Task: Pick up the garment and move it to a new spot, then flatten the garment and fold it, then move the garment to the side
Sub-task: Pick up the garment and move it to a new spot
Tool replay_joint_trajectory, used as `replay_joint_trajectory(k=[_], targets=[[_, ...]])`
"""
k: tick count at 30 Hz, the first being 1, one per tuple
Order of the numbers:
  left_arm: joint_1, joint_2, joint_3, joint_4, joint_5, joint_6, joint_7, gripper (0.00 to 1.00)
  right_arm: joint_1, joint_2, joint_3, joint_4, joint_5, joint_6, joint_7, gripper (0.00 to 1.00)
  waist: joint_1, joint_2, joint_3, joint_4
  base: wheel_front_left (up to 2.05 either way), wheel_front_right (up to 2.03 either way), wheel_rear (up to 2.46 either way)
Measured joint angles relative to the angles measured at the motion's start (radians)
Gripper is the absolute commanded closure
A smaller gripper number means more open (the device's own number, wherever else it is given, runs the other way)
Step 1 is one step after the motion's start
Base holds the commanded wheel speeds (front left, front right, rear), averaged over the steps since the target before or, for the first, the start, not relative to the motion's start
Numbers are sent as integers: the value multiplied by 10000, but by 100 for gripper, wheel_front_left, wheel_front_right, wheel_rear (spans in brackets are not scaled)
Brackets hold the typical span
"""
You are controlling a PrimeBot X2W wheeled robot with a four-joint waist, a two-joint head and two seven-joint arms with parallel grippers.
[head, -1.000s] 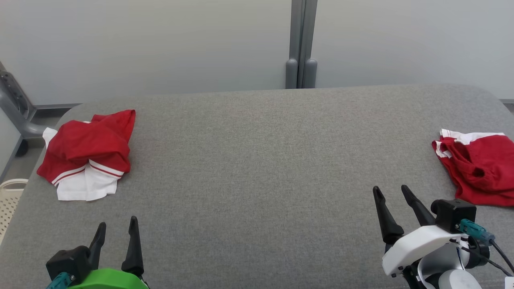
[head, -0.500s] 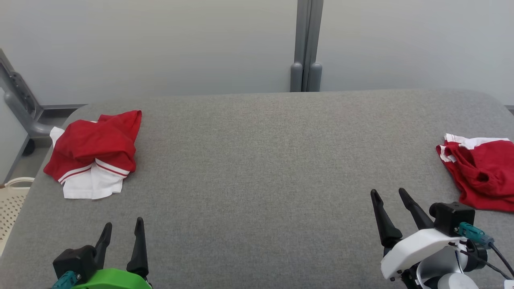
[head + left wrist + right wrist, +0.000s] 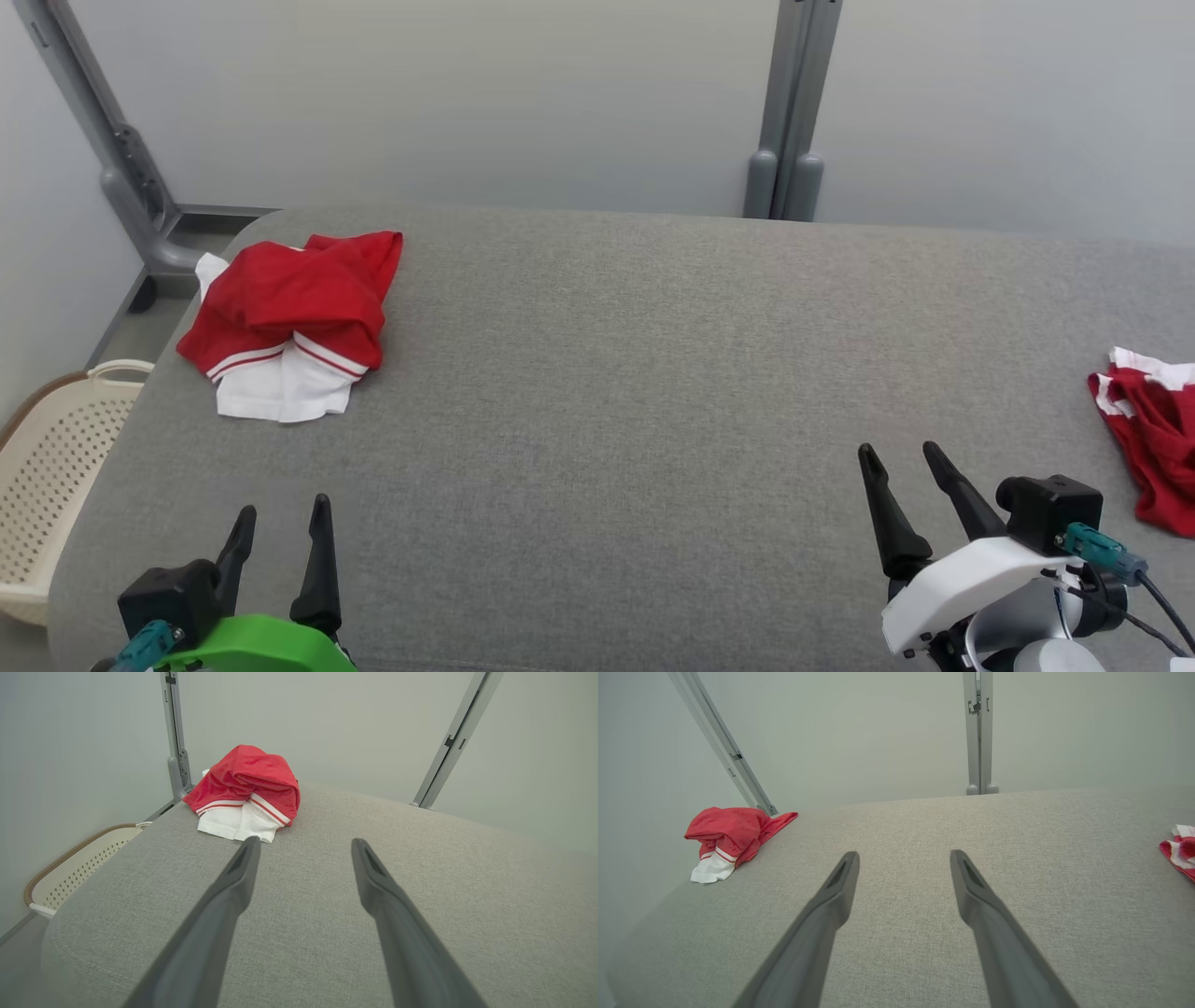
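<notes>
Jaws on both arms stand wide apart and empty over the near part of the bench (image 3: 607, 373), the left jaws at the lower left of the head view and the right jaws at the lower right. That bench is a broad pad covered in grey woven cloth with rounded corners, running across the whole head view. Behind it stands a pale grey wall (image 3: 467, 93), with a double grey post (image 3: 789, 121) rising at the bench's far edge and a slanted grey post (image 3: 112, 149) off its far left corner. A cream perforated basket (image 3: 47, 467) with a brown rim sits below the bench's left edge.

The red and white garment (image 3: 299, 299) lies crumpled near the far left corner of the bench, red cloth bunched on top and a white hem with red stripes spilling toward the near side. Bare bench cloth lies between it and the left jaws. A second red garment (image 3: 1153, 439) with white trim lies rumpled at the right edge, cut off by the view's border, beyond and to the right of the right jaws. The two garments are well apart. Dark fingers (image 3: 320, 560) of the left pair point up the head view, and the right pair's lean slightly left.
</notes>
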Motion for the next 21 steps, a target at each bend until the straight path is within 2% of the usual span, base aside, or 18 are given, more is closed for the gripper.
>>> replay_joint_trajectory(k=[12,21], targets=[[-113,286,35,-316,100,73,130,0,-63,2,100,222,190,0,-336,0,0,0,64,1337,0,0,0],[-172,451,6,-644,163,201,299,0,-231,8,263,414,364,0,-568,0,0,0,130,2596,0,0,0]])
